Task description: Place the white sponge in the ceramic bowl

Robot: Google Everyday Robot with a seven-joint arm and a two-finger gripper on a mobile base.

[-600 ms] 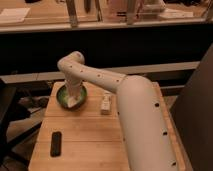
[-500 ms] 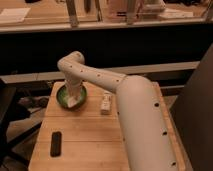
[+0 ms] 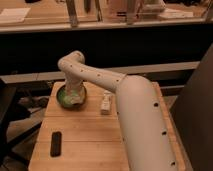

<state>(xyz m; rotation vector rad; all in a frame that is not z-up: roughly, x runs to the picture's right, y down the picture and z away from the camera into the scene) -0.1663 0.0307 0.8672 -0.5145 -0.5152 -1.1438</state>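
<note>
The ceramic bowl [image 3: 63, 100], green inside, sits at the back left of the wooden table [image 3: 85, 135]. My white arm reaches from the lower right and bends down over the bowl. The gripper [image 3: 73, 95] hangs inside the bowl, mostly hidden by the wrist. A pale shape in the bowl under the gripper may be the white sponge [image 3: 75, 100]; I cannot tell if it is held or lying there.
A small white object [image 3: 106, 101] lies on the table just right of the bowl. A black rectangular object [image 3: 56, 143] lies at the front left. A dark counter and shelf run behind the table.
</note>
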